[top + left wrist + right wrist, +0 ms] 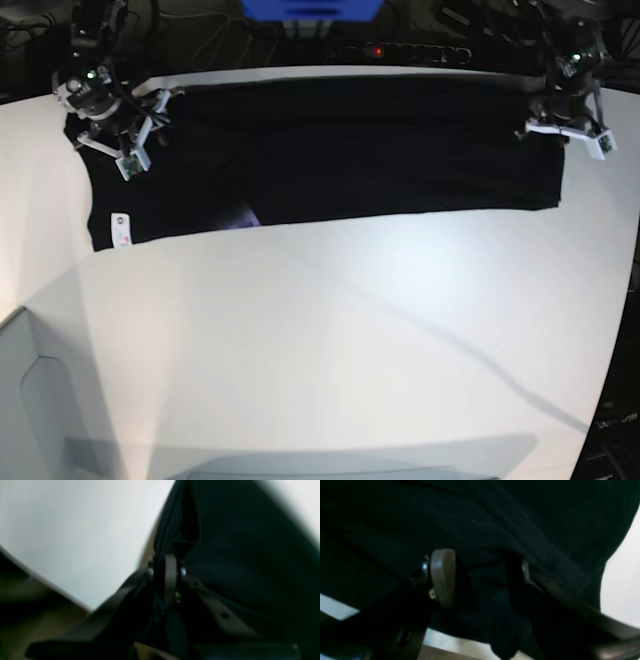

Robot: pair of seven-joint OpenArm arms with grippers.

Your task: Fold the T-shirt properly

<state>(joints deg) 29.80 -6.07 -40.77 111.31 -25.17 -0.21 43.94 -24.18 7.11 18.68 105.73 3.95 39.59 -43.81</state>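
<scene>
The T-shirt (330, 150) lies as a long black band along the far edge of the tabletop (330, 330), its long axis running side to side between the two arms. A small white tag (120, 230) sits on its near corner toward the side of the right arm, and a faint purplish patch (243, 217) shows at the near edge beside it.

The left gripper (166, 565) sits at one end of the band, near the tabletop's far corner. Its wrist view shows the jaws pinched together on a thin bunched edge of the cloth, which rises straight out from between the fingertips. The right gripper (480, 577) sits at the opposite end, at the other far corner. Its jaws stand wide, with a thick wad of black cloth between the tan pad (443, 576) and the far finger; I judge that not yet a grip on the bunch, though the view is dark.

So the cloth lies directly under and between both grippers, only the left one holding its end. A fold would likely carry the right gripper's end toward the left gripper's end, along the long axis, the left arm staying put.

The fabric is matte, soft and limp, with shallow lengthwise creases. The tabletop is smooth, white and slightly glossy.
</scene>
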